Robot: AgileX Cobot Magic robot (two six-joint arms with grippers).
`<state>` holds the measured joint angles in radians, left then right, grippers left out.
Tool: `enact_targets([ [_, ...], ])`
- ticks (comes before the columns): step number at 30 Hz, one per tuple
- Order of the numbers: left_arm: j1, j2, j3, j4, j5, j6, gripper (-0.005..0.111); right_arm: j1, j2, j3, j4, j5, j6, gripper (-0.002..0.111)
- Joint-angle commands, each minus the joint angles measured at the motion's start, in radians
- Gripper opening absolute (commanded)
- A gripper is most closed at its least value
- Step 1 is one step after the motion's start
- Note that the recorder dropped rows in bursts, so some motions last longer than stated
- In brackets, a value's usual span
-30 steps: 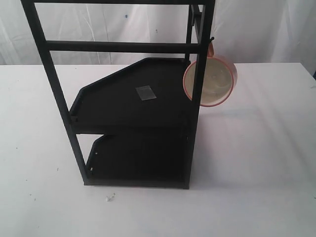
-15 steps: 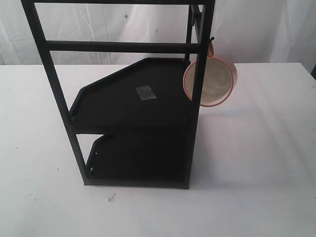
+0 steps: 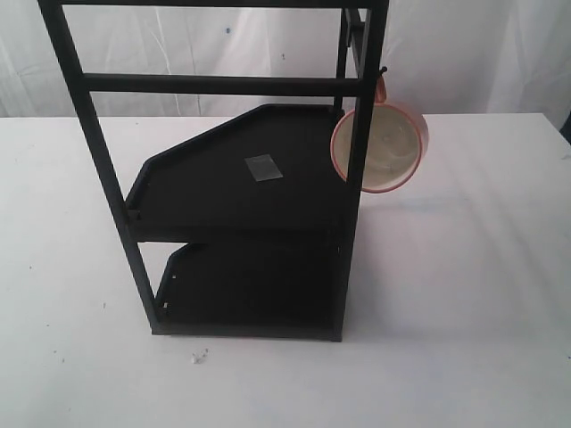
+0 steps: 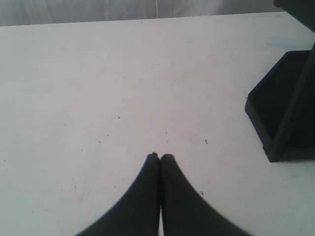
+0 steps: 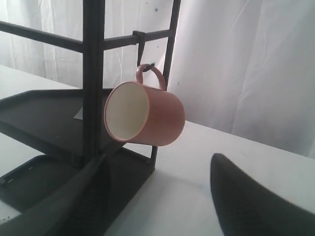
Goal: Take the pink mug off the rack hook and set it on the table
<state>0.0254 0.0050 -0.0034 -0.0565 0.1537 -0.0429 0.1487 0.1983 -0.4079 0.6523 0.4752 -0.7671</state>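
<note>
The pink mug (image 3: 385,150) hangs by its loop handle from the rack hook (image 3: 382,70) on the right upper post of the black rack (image 3: 241,178), its cream inside facing the camera. In the right wrist view the pink mug (image 5: 147,116) hangs from the rack hook (image 5: 150,65), tilted, above the white table (image 5: 197,162). My right gripper (image 5: 161,160) is part open, below and short of the mug, apart from it. My left gripper (image 4: 160,157) is shut on nothing over bare table (image 4: 123,73). Neither gripper shows in the exterior view.
The rack has two angled black trays; the upper tray (image 3: 205,192) carries a grey tape square (image 3: 263,167). A corner of the lower tray (image 4: 280,108) sits near my left gripper. A small white scrap (image 3: 198,357) lies in front of the rack. White curtains hang behind.
</note>
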Motion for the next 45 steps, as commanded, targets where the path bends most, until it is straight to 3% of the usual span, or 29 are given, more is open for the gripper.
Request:
enact_targets([
  [1, 0.002, -0.005, 0.003, 0.002, -0.004, -0.003, 0.0, 0.002, 0.052, -0.03, 0.008, 0.01, -0.019, 0.056],
  [18, 0.002, -0.005, 0.003, 0.002, -0.004, -0.003, 0.0, 0.042, 0.453, -0.258, 0.074, 0.048, -0.136, 0.056],
  [29, 0.002, -0.005, 0.003, 0.002, -0.004, -0.003, 0.0, 0.042, 0.355, -0.268, -0.107, 0.255, -0.066, 0.056],
  [39, 0.002, -0.005, 0.003, 0.002, -0.004, -0.003, 0.0, 0.091, 0.264, -0.268, -0.078, 0.581, -0.126, 0.056],
  [42, 0.002, -0.005, 0.003, 0.002, -0.004, -0.003, 0.0, 0.116, 0.262, -0.268, -0.143, 0.55, -0.037, 0.056],
  [45, 0.002, -0.005, 0.003, 0.002, -0.004, -0.003, 0.0, 0.133, 0.258, -0.268, -0.358, 0.46, 0.253, 0.056],
])
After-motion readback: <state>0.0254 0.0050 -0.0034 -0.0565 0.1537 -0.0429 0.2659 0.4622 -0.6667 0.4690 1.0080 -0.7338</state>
